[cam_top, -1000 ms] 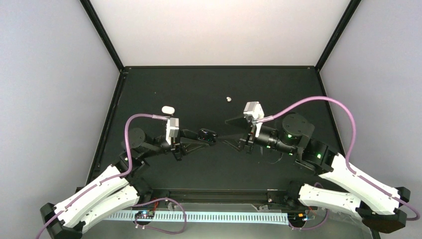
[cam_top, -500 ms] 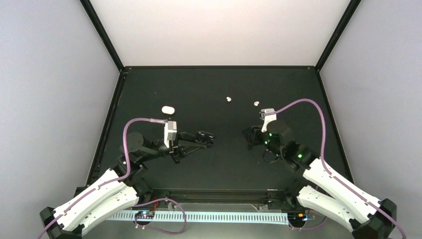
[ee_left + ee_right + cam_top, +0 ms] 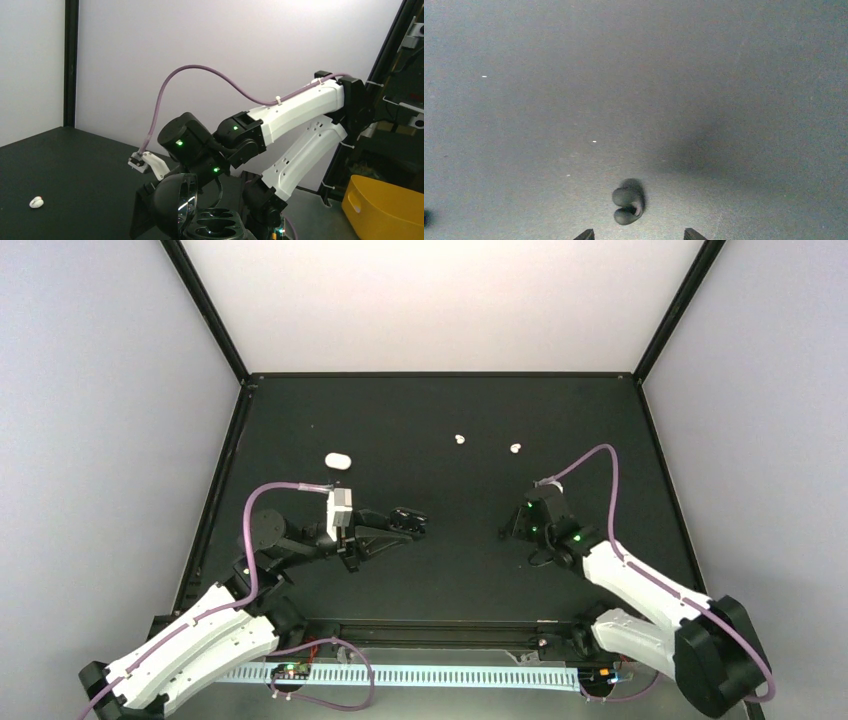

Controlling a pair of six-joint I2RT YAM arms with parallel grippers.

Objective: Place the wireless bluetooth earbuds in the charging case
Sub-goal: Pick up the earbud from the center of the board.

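My left gripper is shut on the open black charging case and holds it above the table. In the left wrist view the case shows its raised lid and empty sockets. My right gripper points down at the table, open. In the right wrist view its two fingertips stand apart just short of a black earbud that lies on the mat. Two white earbuds lie further back. One white earbud shows in the left wrist view.
A white oval case lies at the back left of the black mat. A raised black frame edges the mat. A yellow bin stands off the table behind the right arm.
My right arm has drawn back toward its base and tipped its gripper down to the mat. My left gripper has moved slightly to the front and left with the case.
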